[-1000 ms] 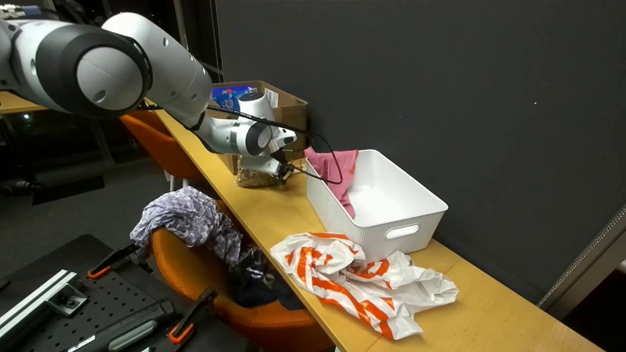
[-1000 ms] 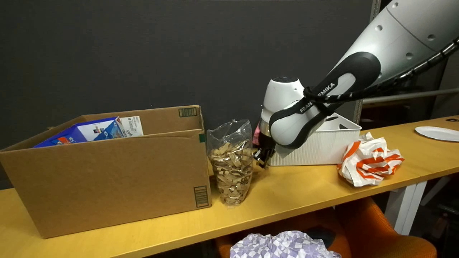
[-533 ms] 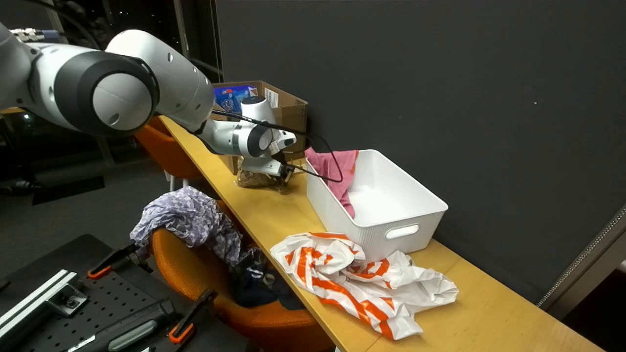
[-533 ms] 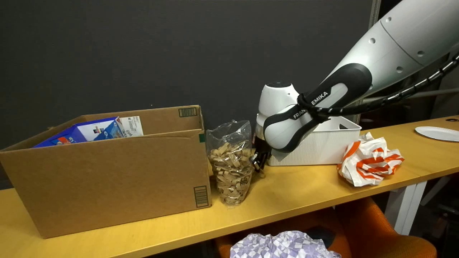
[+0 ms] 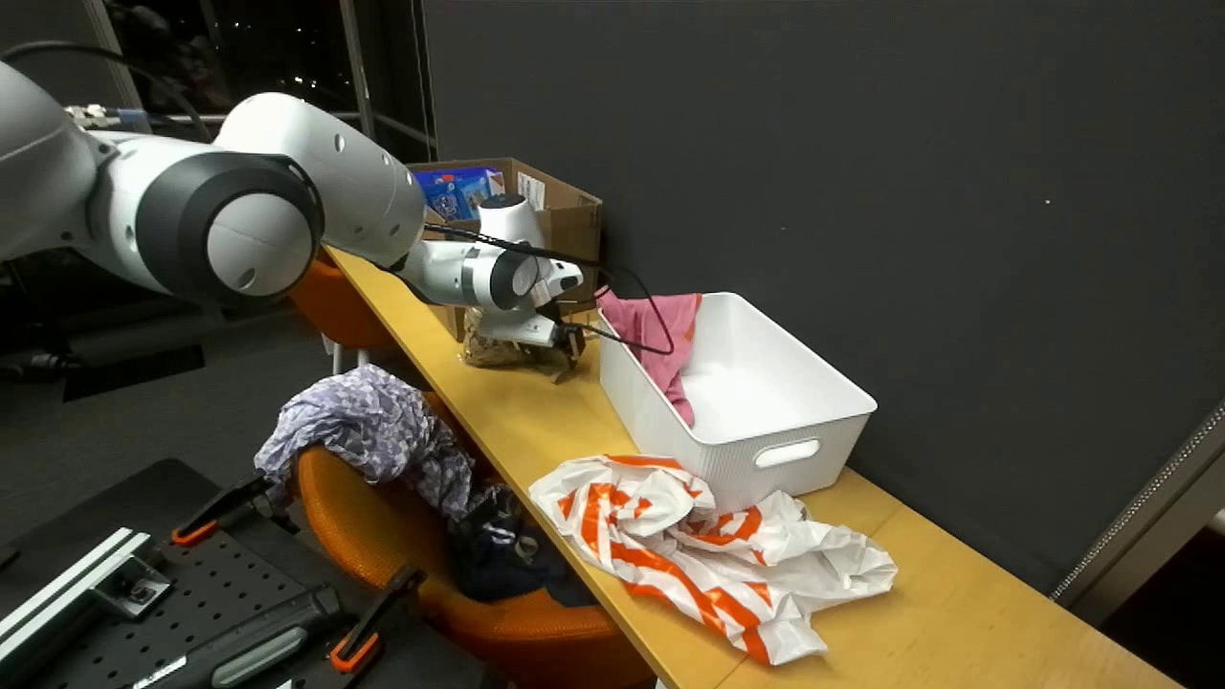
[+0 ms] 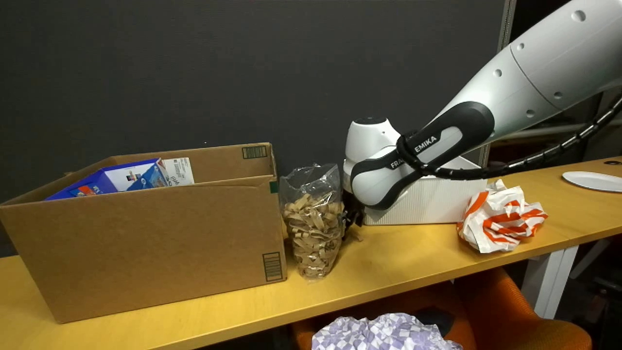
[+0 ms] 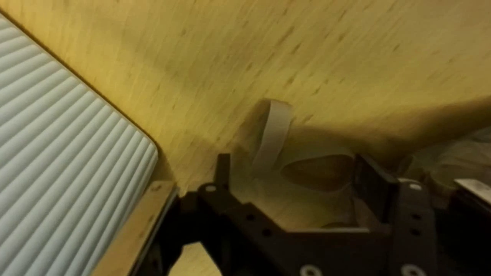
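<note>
My gripper [image 7: 291, 168] is low over the table, its fingers [image 7: 374, 186] standing wide apart. A tan strip [image 7: 273, 134], paper-like, lies on the table at the mouth of the jaws, and a curled loop [image 7: 339, 226] shows between them; neither looks clamped. In an exterior view the gripper [image 6: 352, 214] is just beside a clear bag [image 6: 315, 228] full of similar tan strips, and a loose strip [image 6: 357, 237] lies below it. The arm partly hides the bag [image 5: 493, 352] in an exterior view.
A ribbed white bin [image 5: 737, 450] with a pink cloth [image 5: 660, 335] over its rim stands close to the gripper. A cardboard box [image 6: 170, 253] flanks the bag. A crumpled orange-and-white bag [image 5: 708, 565] and a white plate [image 6: 595, 181] lie farther along the table [image 6: 413, 257].
The arm has come lower and the gripper has shifted slightly, closer to the bag of strips in an exterior view. Its jaws have opened. Bin, box and bags stay where they were.
</note>
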### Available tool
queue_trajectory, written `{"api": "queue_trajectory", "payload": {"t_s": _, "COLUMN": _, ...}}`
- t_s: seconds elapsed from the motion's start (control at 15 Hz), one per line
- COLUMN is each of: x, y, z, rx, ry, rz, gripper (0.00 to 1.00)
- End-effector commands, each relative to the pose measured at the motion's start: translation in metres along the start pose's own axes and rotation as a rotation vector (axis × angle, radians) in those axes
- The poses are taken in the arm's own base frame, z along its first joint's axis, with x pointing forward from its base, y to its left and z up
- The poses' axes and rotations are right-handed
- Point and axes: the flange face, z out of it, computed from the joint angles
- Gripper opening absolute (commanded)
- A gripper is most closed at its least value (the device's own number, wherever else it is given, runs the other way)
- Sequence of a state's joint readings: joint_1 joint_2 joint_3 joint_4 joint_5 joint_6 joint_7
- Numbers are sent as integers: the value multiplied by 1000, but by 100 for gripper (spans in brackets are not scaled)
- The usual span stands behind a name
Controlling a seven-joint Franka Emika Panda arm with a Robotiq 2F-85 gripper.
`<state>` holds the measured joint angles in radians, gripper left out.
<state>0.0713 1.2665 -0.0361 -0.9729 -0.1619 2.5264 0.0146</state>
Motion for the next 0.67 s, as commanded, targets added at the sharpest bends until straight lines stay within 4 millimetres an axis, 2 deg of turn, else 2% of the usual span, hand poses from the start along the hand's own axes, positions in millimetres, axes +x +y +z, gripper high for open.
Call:
{"api": "queue_trajectory", "payload": {"t_s": 0.0, "x": 7, "y": -3, "z": 9, "rx": 27, "ry": 0, "rz": -11, "gripper": 100}}
{"api": "queue_trajectory", "payload": {"t_s": 0.13, "x": 9, "y": -4, "z": 10, "rx": 24, "ry": 4, "rz": -19, "gripper": 99}}
{"api": "queue_trajectory", "payload": {"t_s": 0.2, "x": 10, "y": -5, "z": 10, "rx": 24, "ry": 4, "rz": -21, "gripper": 94}}
{"api": "queue_trajectory", "payload": {"t_s": 0.27, "x": 10, "y": -4, "z": 11, "rx": 24, "ry": 6, "rz": -22, "gripper": 72}}
{"api": "queue_trajectory", "payload": {"t_s": 0.4, "x": 11, "y": -3, "z": 12, "rx": 24, "ry": 11, "rz": -23, "gripper": 68}}
{"api": "queue_trajectory", "payload": {"t_s": 0.6, "x": 12, "y": -2, "z": 14, "rx": 24, "ry": 16, "rz": -19, "gripper": 44}}
